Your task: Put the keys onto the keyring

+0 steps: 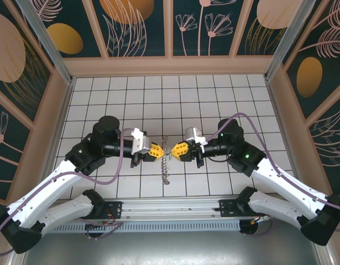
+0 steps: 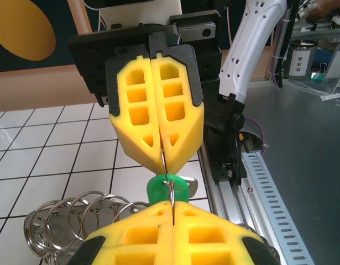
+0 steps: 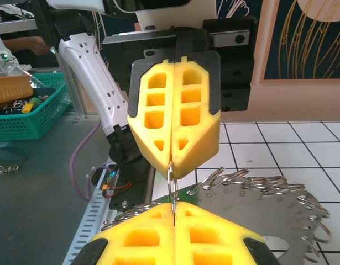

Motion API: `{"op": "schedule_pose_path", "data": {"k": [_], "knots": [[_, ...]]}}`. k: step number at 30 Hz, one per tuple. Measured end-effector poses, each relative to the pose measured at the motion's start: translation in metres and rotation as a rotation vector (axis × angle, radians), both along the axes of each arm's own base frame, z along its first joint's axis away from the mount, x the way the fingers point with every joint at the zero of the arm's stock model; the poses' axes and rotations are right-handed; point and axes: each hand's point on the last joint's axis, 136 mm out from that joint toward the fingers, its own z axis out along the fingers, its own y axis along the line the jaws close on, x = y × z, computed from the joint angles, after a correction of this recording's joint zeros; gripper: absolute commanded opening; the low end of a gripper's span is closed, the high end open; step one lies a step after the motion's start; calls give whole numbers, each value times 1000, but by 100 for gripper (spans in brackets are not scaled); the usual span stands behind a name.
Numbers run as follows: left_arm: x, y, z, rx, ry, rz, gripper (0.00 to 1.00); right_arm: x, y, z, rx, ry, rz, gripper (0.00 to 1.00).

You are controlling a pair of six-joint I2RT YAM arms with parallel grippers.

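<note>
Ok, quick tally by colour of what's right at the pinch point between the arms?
Yellow: 2, the left tool and the right tool, both shut
Green: 1, the green key
Silver: 1, the thin ring pinched by both tools
Total: 4

The white-and-black left arm (image 1: 53,187) and the matching right arm (image 1: 286,187) reach inward from their bases, elbows bent outward, wrists level above the desk. The yellow-fingered left gripper (image 1: 160,150) and right gripper (image 1: 173,150) meet tip to tip, each with jaws closed, pinching one thin silvery wire ring (image 3: 170,185) between them.
</note>
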Motion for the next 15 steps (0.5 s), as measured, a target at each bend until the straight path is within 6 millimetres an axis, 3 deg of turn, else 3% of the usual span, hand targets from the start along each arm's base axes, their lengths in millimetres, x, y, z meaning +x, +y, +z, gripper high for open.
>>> {"op": "schedule_pose_path", "data": {"k": [15], "knots": [[-1, 0, 0, -1, 1, -4, 0, -4, 1, -2, -4, 12, 28, 0]]}}
